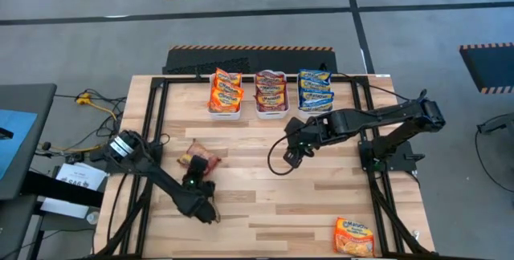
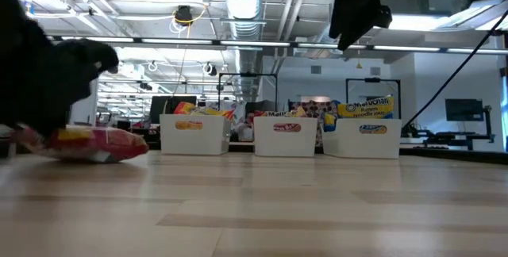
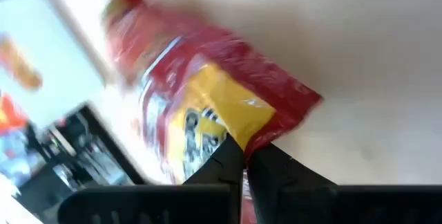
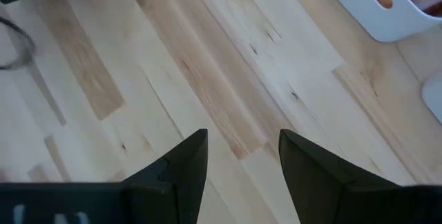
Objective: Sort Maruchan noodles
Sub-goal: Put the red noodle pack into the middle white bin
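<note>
Left pincer (image 3: 243, 156) pinches only the corner of the red packet (image 1: 201, 160), lying on the worktop (image 1: 321, 204) well short of the middle bin (image 1: 271, 113); crinkly film may slip out. Right pincer (image 4: 242, 151) hangs half open, empty, near that bin

Three white bins (image 1: 271, 103) line the table's (image 1: 257, 212) far edge, all filled. Bare wood lies open between the red packet (image 1: 201, 160), the right gripper (image 1: 292, 154) and the orange packet (image 1: 355, 237)
</note>
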Controlling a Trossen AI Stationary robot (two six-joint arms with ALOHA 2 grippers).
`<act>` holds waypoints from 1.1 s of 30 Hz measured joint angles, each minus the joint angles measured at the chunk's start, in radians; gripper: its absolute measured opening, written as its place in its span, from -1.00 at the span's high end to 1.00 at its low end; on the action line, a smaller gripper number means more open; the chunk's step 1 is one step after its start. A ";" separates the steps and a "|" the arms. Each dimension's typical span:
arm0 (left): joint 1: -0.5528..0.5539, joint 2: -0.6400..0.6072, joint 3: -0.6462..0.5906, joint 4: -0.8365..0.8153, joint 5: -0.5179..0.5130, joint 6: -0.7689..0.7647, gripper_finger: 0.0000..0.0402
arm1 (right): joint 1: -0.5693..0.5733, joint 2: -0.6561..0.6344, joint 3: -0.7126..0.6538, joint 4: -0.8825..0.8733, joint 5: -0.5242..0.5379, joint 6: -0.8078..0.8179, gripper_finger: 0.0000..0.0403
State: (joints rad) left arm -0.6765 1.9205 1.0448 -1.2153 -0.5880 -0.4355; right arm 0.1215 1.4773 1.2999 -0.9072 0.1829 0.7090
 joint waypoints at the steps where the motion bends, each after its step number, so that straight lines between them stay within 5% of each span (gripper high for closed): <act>1: 0.005 -0.015 0.001 -0.011 0.000 -0.023 1.00 | 0.000 0.000 0.000 0.010 0.000 0.000 -0.02; 14: -0.053 -0.244 0.003 0.042 0.050 -0.170 1.00 | -0.033 0.000 0.000 0.189 0.002 -0.090 -0.02; 18: -0.063 -0.282 -0.004 0.176 0.023 0.030 1.00 | -0.068 0.000 0.000 0.253 0.002 -0.108 -0.02; 24: -0.028 -0.299 -0.004 0.270 0.114 0.306 1.00 | -0.137 0.019 0.001 0.402 -0.004 -0.163 -0.02; 33: 0.002 -0.300 -0.005 0.266 0.165 0.529 1.00 | -0.217 0.134 0.000 0.575 -0.254 -0.442 -0.02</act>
State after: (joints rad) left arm -0.6749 1.6209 1.0397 -0.9489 -0.4226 0.0939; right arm -0.0959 1.6110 1.2995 -0.3318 -0.0711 0.2672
